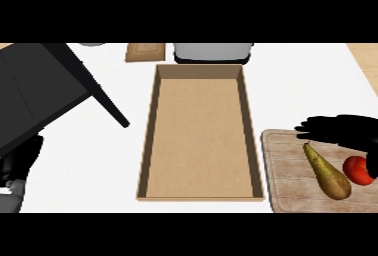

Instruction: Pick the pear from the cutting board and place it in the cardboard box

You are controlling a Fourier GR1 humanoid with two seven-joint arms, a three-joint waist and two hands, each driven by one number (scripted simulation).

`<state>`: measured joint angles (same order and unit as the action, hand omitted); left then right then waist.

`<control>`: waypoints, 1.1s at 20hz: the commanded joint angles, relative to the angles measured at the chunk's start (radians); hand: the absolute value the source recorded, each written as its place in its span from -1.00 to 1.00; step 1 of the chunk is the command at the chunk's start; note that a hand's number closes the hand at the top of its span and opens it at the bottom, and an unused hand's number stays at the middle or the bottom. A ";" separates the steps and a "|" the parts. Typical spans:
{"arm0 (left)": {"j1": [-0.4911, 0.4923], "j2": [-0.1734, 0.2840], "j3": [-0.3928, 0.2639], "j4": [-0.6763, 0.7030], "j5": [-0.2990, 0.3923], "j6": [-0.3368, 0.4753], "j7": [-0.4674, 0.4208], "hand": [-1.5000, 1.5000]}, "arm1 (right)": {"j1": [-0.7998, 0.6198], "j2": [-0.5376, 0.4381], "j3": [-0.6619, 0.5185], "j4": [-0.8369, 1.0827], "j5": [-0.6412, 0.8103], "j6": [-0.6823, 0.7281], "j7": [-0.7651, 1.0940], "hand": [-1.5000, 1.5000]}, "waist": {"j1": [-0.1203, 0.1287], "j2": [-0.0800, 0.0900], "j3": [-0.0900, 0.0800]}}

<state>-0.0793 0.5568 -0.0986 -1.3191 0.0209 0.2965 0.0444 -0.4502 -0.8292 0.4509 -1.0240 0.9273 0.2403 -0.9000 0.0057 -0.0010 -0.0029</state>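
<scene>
A long brown-green pear point(328, 172) lies on the wooden cutting board point(291, 170) at the lower right. Beside it on the board sits a red fruit point(357, 170). My right hand point(341, 128) hovers over the board's far right part, just above the pear's narrow tip, with its fingers relaxed and holding nothing. The open cardboard box point(199, 132) stands in the middle of the counter, left of the board, with nothing inside. My left hand point(21, 162) shows dark at the lower left edge, mostly cut off.
A large black appliance point(44, 90) fills the upper left, with a black bar slanting toward the box. A grey container point(212, 52) and a small wooden object point(145, 51) stand behind the box.
</scene>
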 commanded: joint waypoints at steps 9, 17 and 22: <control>-0.054 -0.051 0.066 0.096 -0.043 -0.025 -0.024 0.00 | 0.063 -0.003 -0.019 -0.123 -0.008 0.115 -0.105 -1.00 | -0.007 0.002 0.002; -0.006 -0.071 0.065 -0.007 -0.086 -0.035 0.018 0.00 | 0.244 -0.063 -0.028 -0.311 0.015 0.090 -0.004 -1.00 | -0.010 -0.001 0.003; -0.049 -0.093 0.080 -0.003 -0.108 -0.052 0.061 0.00 | 0.153 0.060 -0.012 -0.205 0.129 0.098 0.094 -1.00 | -0.002 0.002 0.003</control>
<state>-0.0738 0.4900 -0.0189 -1.3280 -0.0630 0.2415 0.0602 -0.2643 -0.8309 0.4315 -1.2873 0.9908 0.3012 -0.8315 0.0022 -0.0004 -0.0025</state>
